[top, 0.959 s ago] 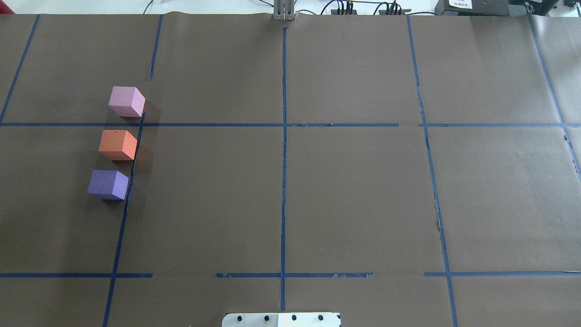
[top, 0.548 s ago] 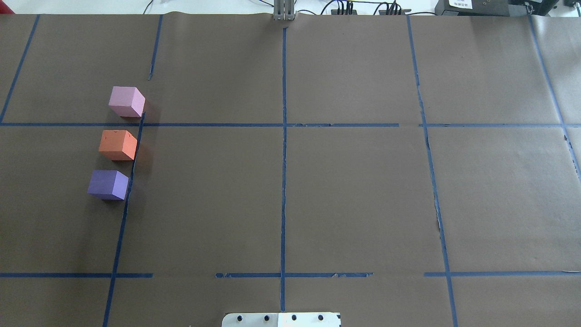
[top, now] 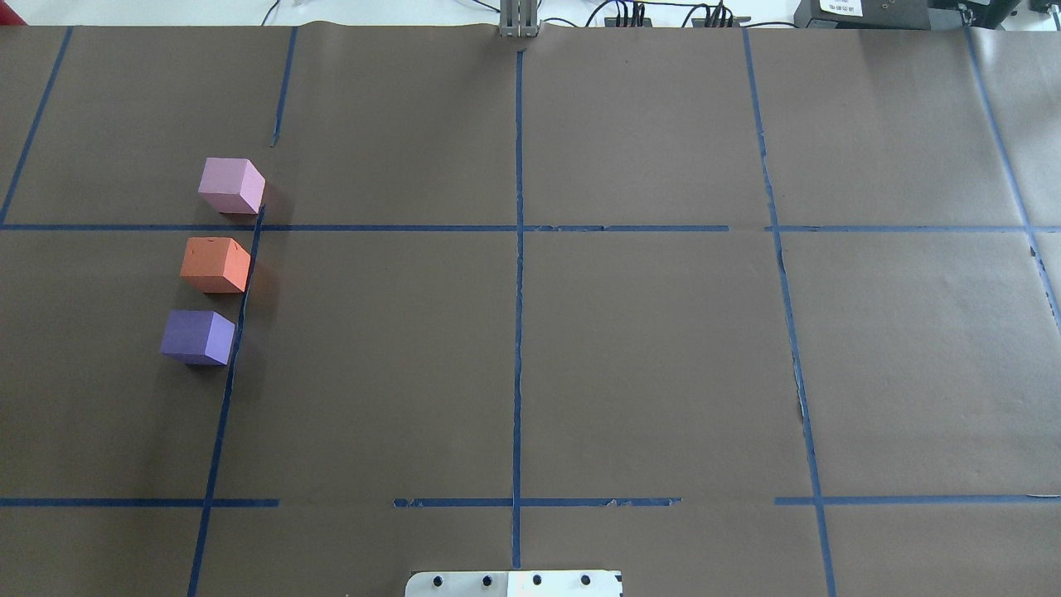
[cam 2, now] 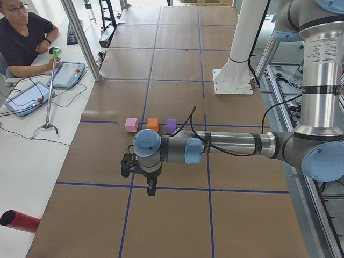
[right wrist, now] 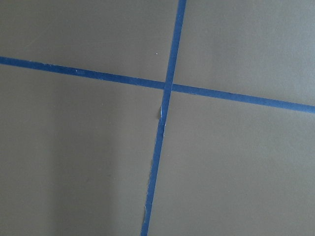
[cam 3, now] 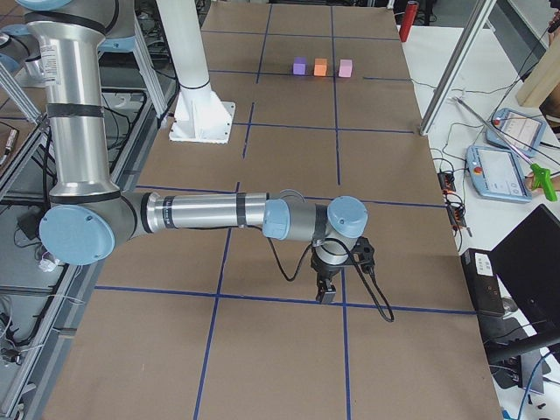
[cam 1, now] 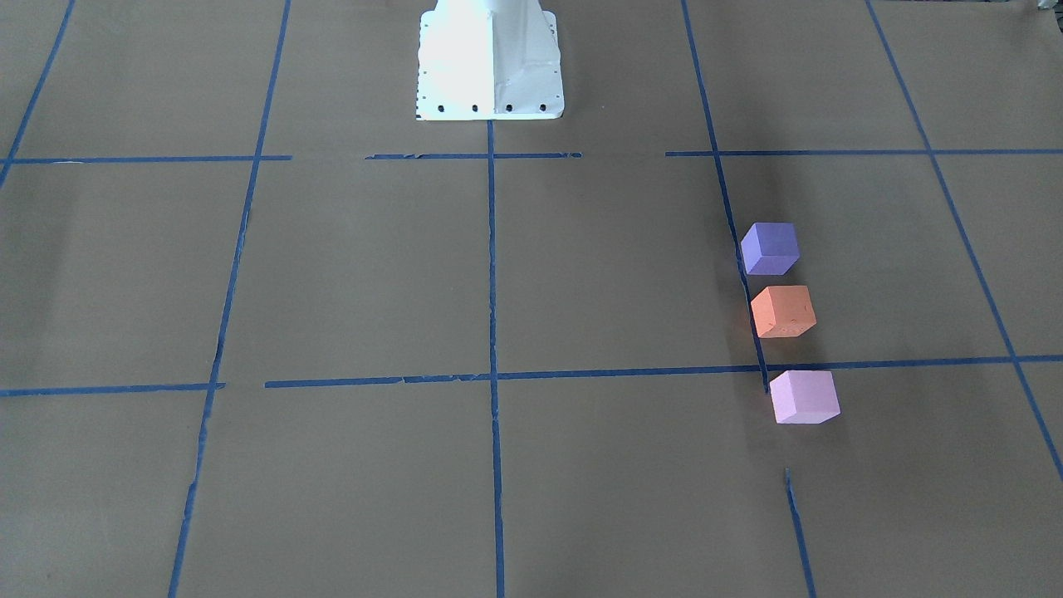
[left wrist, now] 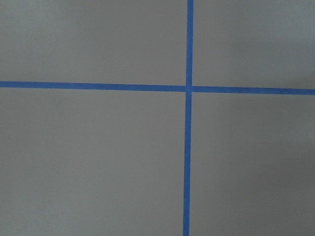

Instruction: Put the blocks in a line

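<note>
Three cubes stand in a straight row on the brown paper beside a blue tape line, on my left side. In the overhead view they are the pale pink-lilac block (top: 231, 186), the orange block (top: 215, 264) and the violet-blue block (top: 197, 337). The front view shows the same row: violet-blue (cam 1: 770, 248), orange (cam 1: 783, 311), pink (cam 1: 803, 397). My left gripper (cam 2: 152, 189) shows only in the exterior left view, pointing down away from the blocks. My right gripper (cam 3: 326, 293) shows only in the exterior right view, far from them. I cannot tell whether either is open or shut.
The white robot base plate (top: 514, 583) sits at the table's near edge. An operator (cam 2: 21, 37) sits at a side desk with teach pendants (cam 2: 67, 74). A red cylinder (cam 2: 19, 221) lies at the table's left end. Both wrist views show only paper and blue tape crossings (left wrist: 189, 89).
</note>
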